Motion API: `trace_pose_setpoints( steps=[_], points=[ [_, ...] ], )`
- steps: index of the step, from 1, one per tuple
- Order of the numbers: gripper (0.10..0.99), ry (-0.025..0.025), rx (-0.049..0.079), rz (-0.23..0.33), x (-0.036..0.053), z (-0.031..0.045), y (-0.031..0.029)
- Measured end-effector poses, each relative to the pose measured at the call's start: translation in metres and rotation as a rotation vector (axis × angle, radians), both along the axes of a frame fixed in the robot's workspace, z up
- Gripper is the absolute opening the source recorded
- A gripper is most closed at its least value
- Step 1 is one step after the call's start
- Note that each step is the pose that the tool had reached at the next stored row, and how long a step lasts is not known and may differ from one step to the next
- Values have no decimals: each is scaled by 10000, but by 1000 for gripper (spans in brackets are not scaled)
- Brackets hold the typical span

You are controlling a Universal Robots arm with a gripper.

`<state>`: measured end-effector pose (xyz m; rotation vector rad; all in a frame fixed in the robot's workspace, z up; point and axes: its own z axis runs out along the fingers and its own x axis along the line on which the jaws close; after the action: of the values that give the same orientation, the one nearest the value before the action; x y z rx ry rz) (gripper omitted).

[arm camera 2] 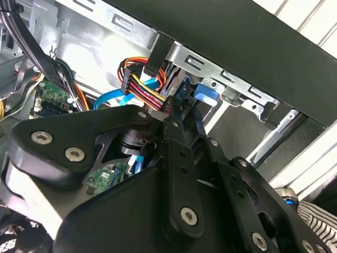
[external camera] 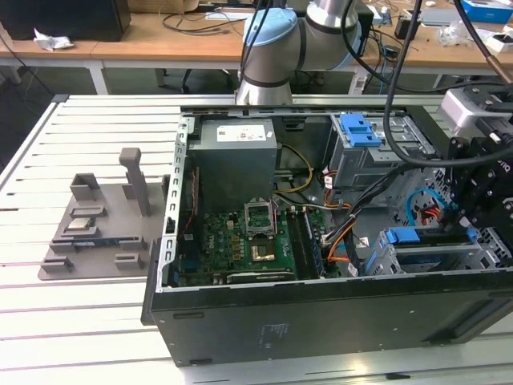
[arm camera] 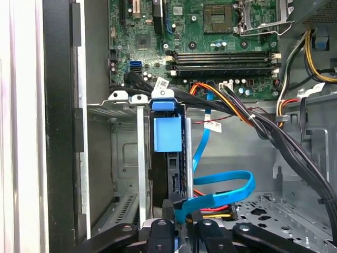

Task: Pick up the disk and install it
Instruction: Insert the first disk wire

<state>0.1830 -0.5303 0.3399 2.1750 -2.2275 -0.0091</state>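
The disk (arm camera: 167,134) stands on edge in the metal drive cage (arm camera: 124,158) at the front corner of the open computer case, with its blue frame tab on top. In the exterior view the disk (external camera: 433,242) lies in that cage (external camera: 383,261) at the view's right, under the arm's black gripper (external camera: 459,227). The gripper (arm camera: 181,219) has a finger on each side of the disk's thin edge. In the second wrist view the fingers (arm camera 2: 174,137) converge at the gripper (arm camera 2: 176,108) tip on the blue frame (arm camera 2: 204,94). It is part open, not shut on the disk.
A blue data cable (arm camera: 221,192) and a bundle of orange, yellow and black power wires (arm camera: 247,113) run beside the cage. The motherboard (external camera: 240,241), grey power supply (external camera: 236,152) and a blue latch (external camera: 358,128) fill the case. A grey fixture plate (external camera: 96,224) sits on the exterior view's left.
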Motion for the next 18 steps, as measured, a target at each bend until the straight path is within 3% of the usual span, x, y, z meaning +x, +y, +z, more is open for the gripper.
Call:
trace_pose_setpoints(
  steps=[5,7,9,11,18],
  points=[
    [243,0,-13,1,0,209,19],
    [106,0,-68,1,0,322,38],
    [106,0,-99,0,0,387,47],
    [106,0,-116,0,0,429,51],
    [106,0,-115,1,0,437,51]
  ],
)
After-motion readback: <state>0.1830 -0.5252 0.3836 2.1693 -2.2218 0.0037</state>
